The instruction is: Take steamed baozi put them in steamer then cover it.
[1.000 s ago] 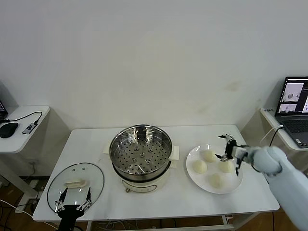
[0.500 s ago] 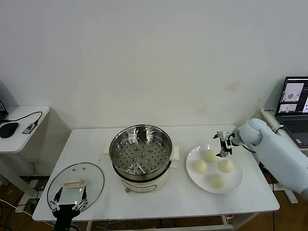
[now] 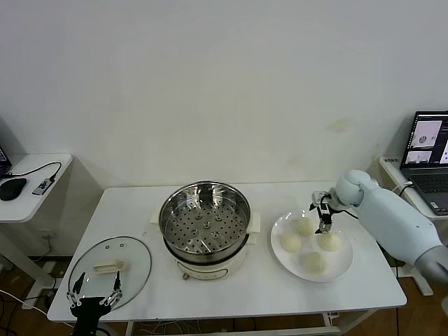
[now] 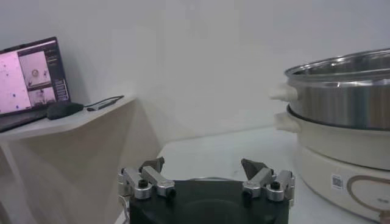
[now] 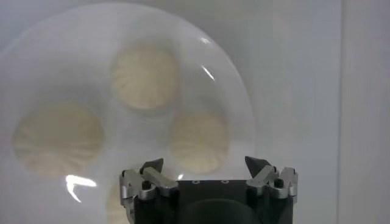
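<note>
Right gripper (image 3: pixel 323 218) hung over the white plate (image 3: pixel 341 268), fingers apart, holding nothing. Four baozi (image 3: pixel 305 226) lay just below it, right of the steamer (image 3: pixel 204 217). Nearer arm by far. Left gripper (image 3: pixel 92 294) waited open by the glass lid (image 3: pixel 136 259).

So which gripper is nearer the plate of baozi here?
The right. The right gripper hangs open just above the plate of baozi. The left gripper sits open at the table's near left corner, by the glass lid, beyond the steamer.
</note>
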### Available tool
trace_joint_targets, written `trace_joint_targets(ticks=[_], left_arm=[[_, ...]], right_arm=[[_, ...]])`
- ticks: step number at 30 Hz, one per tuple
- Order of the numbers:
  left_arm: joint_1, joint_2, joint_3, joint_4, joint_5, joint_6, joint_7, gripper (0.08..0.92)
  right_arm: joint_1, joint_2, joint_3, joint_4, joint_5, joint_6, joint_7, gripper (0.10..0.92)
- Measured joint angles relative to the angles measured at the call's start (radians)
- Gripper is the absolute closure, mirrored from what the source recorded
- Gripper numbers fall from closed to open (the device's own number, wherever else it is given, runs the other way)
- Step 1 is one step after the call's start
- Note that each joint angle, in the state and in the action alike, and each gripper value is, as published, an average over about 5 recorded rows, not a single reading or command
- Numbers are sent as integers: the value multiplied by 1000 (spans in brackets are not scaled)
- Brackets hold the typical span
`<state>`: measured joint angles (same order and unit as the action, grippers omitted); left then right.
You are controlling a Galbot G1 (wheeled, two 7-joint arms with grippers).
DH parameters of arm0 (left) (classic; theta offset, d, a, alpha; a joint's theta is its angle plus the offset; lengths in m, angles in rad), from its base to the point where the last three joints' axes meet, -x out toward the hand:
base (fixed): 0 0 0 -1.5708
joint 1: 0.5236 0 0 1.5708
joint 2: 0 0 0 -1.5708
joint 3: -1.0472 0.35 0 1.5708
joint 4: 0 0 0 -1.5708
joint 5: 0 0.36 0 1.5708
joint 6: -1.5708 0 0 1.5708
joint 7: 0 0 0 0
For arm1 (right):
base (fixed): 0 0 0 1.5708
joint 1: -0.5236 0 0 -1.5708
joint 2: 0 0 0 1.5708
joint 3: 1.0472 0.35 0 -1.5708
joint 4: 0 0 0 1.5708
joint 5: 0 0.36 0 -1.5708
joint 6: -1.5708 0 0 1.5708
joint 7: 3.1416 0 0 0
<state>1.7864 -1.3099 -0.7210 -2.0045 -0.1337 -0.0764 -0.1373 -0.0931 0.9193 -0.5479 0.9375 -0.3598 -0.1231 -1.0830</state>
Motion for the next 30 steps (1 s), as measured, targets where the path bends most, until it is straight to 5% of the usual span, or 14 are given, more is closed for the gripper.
trace_joint_targets(ticks=[12,30], left_arm=[[-4,-2,-4,1,3,0,1,177],[-4,-2,-6,5,4,-3,1,177]], right_arm=[[7,64,-5,-74,-28,2,2,208],[14,79,-10,-100,-39,-2,-7,404]])
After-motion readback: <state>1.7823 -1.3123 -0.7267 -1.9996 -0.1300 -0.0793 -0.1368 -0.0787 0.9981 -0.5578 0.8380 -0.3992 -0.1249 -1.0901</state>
